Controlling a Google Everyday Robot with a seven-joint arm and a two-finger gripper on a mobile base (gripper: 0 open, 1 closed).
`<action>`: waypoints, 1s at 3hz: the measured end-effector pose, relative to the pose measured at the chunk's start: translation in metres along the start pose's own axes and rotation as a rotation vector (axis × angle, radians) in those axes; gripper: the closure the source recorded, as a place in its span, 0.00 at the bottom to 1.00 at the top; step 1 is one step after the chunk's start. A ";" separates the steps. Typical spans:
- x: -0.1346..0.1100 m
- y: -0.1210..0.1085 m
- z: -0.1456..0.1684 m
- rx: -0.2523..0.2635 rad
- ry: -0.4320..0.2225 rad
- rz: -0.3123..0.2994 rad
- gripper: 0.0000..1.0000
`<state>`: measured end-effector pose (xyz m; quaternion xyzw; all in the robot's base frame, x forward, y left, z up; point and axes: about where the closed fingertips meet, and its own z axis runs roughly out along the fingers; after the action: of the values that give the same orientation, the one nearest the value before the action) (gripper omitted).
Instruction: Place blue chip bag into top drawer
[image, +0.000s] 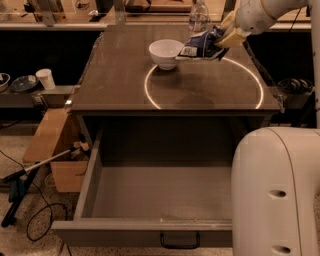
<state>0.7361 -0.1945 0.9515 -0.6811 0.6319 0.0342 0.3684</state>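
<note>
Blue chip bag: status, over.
Gripper shut on blue chip bag, held above tabletop. Top drawer open. White bowl close beside bag.

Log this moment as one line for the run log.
claw: shut on blue chip bag | bag: held over tabletop, right of white bowl | top drawer: open, bag not yet inside
</note>
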 end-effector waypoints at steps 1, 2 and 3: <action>0.002 0.000 -0.005 0.008 -0.004 -0.021 1.00; 0.011 0.003 -0.030 0.036 -0.002 -0.030 1.00; 0.020 0.011 -0.054 0.046 0.006 -0.024 1.00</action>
<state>0.7080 -0.2396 0.9753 -0.6800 0.6252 0.0131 0.3827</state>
